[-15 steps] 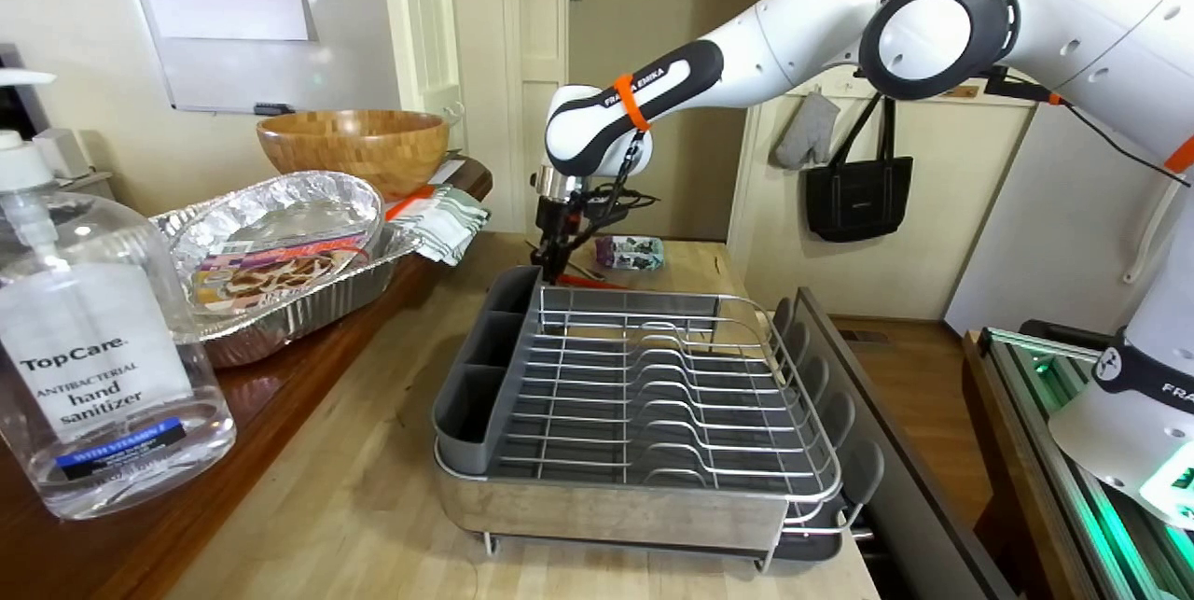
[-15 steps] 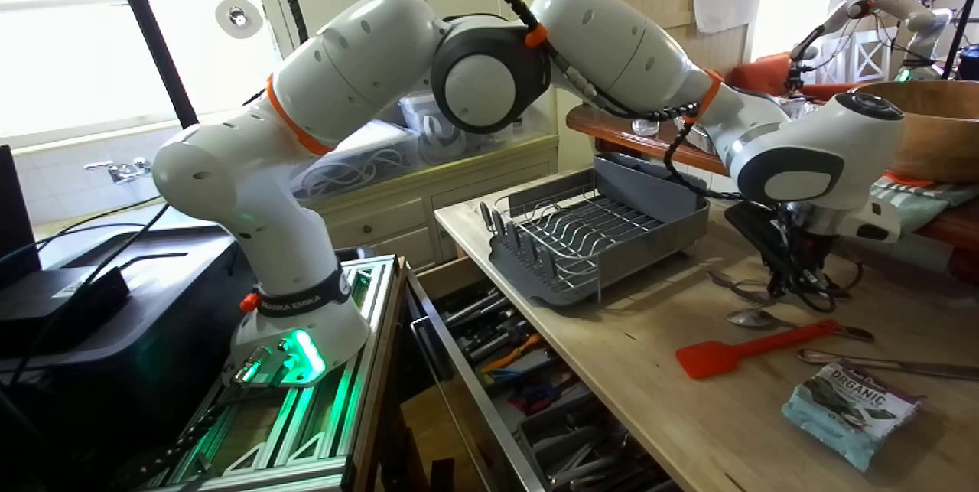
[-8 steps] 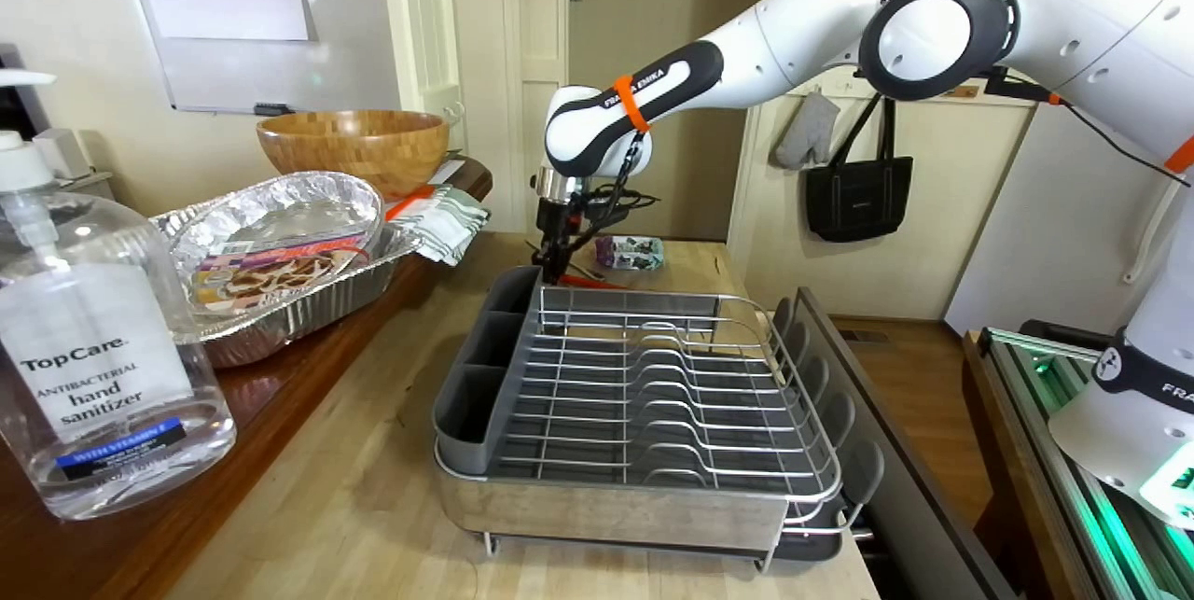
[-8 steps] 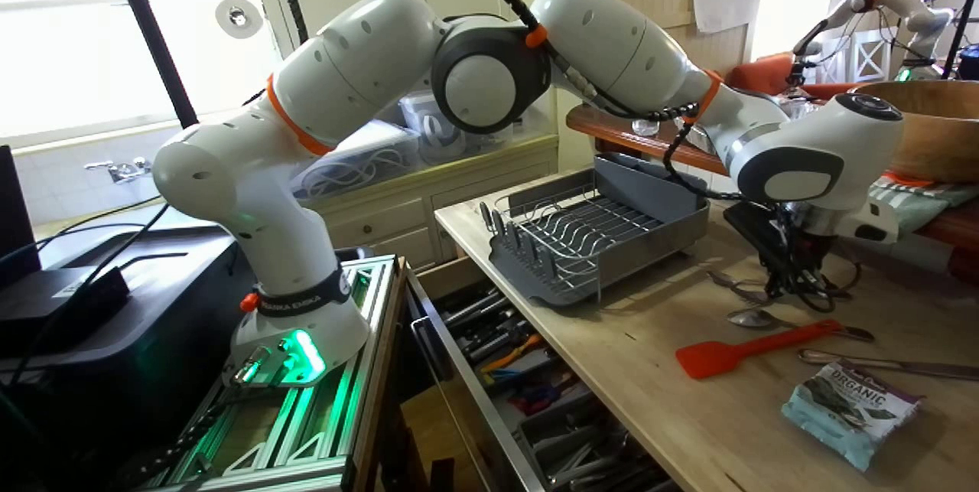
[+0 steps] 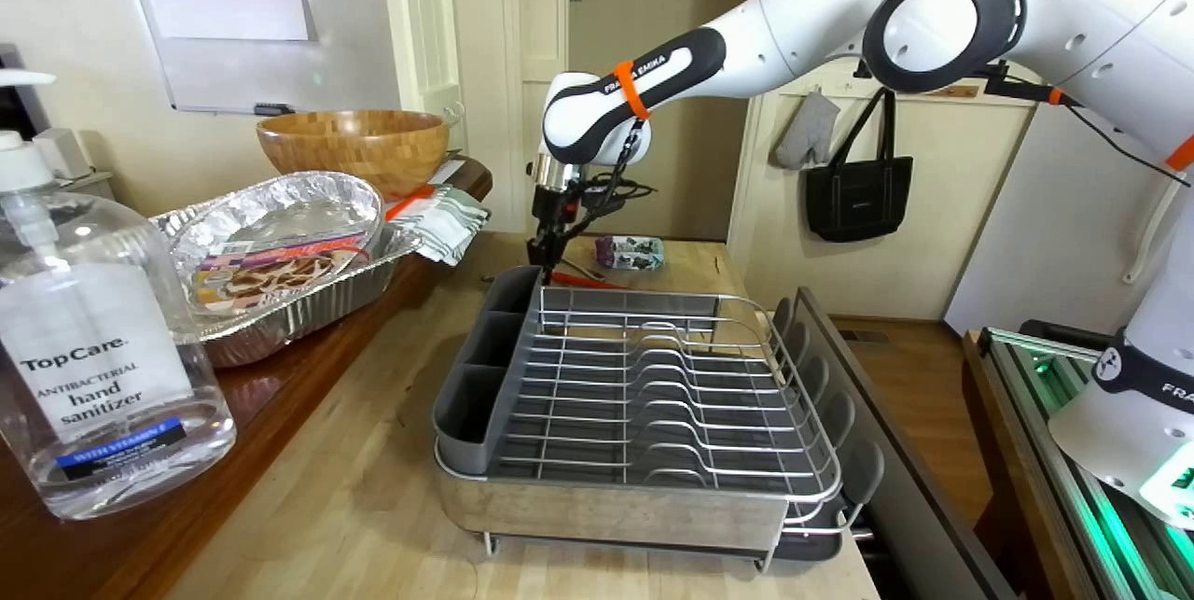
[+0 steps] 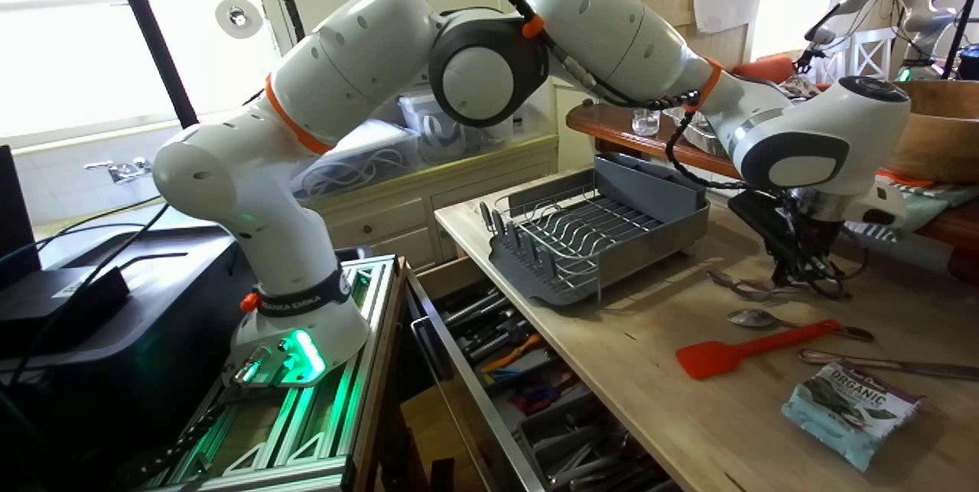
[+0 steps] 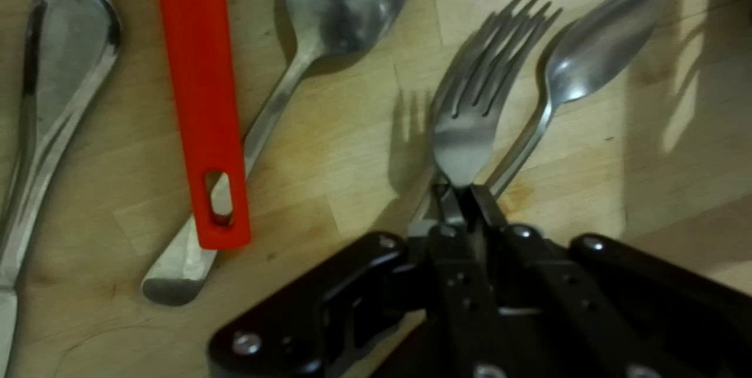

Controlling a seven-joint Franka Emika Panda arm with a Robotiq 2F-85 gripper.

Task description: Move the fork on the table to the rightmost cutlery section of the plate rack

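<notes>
The gripper point(image 7: 461, 194), lower centre of the wrist view, pinches the fork point(image 7: 467, 137) at its neck, tines toward the upper centre. A detached shadow point(image 7: 406, 137), left of the tines, suggests that the fork is raised off the table point(image 5: 373, 479); its handle is hidden. CAUTION: the fork may rotate or slip, because the pinch appears narrow and confined to the neck. Low lateral travel may drag the narrow-bowled spoon point(image 7: 587, 66), upper right, which lies just beside the fork. Insertion may foul the rim of the cutlery holder point(image 5: 466, 455), left of centre in an exterior view, if the fork is not first tilted upright. Misplacement among the cutlery sections point(image 5: 492, 334) is possible, because "rightmost" depends on viewpoint. Quantities: fork, one identified, a second underneath not ruled out; spoons, two, the narrow-bowled one and a broad-bowled spoon point(image 7: 338, 19), upper centre of the wrist view; table knife point(image 7: 64, 78), one, left edge; red spatula point(image 6: 730, 356), one, lower right of an exterior view; ORGANIC-labelled packet point(image 6: 853, 412), one, below the spatula; plate rack point(image 5: 620, 511), one; cutlery sections in view, three.
</notes>
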